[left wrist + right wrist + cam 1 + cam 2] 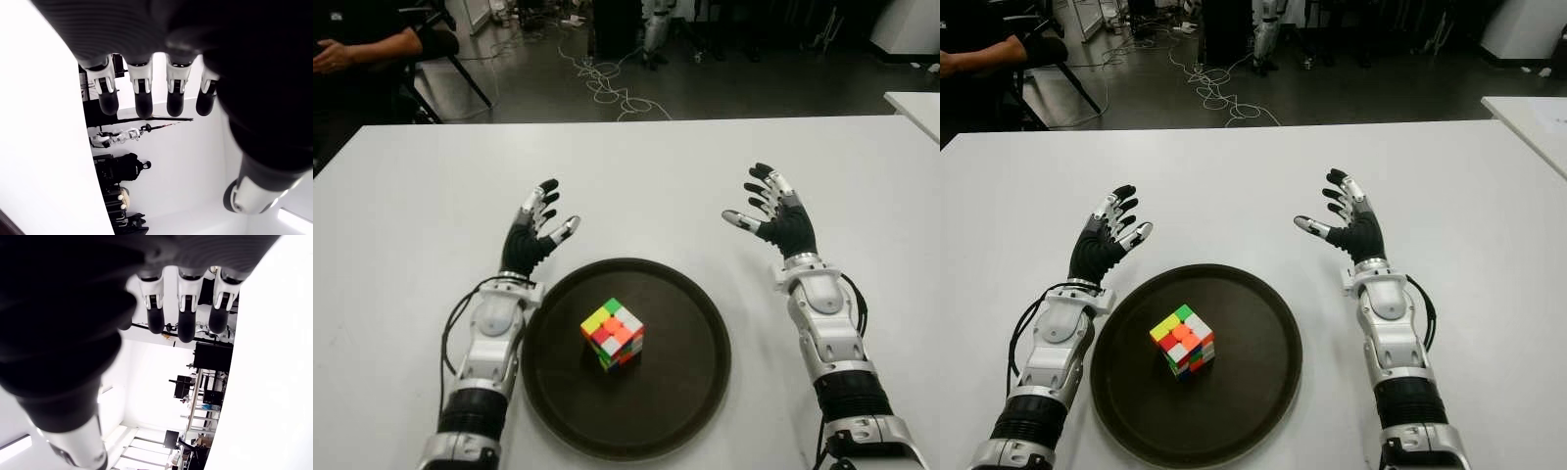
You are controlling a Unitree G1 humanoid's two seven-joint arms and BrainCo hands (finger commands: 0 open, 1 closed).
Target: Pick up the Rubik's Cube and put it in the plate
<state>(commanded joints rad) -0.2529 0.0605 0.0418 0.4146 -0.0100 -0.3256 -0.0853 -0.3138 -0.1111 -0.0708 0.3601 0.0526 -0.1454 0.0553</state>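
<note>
Left eye view shows a white worktop [401, 215] with a round dark plate [695, 392] lying on it near the front edge, between the robot's two forearms. The Rubik's Cube [613, 333] sits inside the plate, a little left of its middle, turned so that one corner faces the camera; its top face shows yellow, green, white, orange and red squares. No robot hand touches it. The left robot hand [536, 231] shows just beyond the plate's far left rim, palm turned inward, its fingers [142, 95] extended and spread and its thumb angled toward the plate, with nothing in its grasp. The left wrist view agrees: four straight dark fingertips with open room behind them. The right robot hand [773, 211] shows farther off to the right of the plate, well apart from the rim, likewise splayed wide and empty, thumb pointing inward; in the right wrist view its fingers [186, 323] hang straight with nothing between them. Neither hand touches the worktop. Beyond the worktop's far edge lies a dark floor with loose white cables [607, 88], and at the far left corner a person's arm [367, 49] shows beside a chair [440, 59]. A second white surface [915, 108] cuts into the right edge.
</note>
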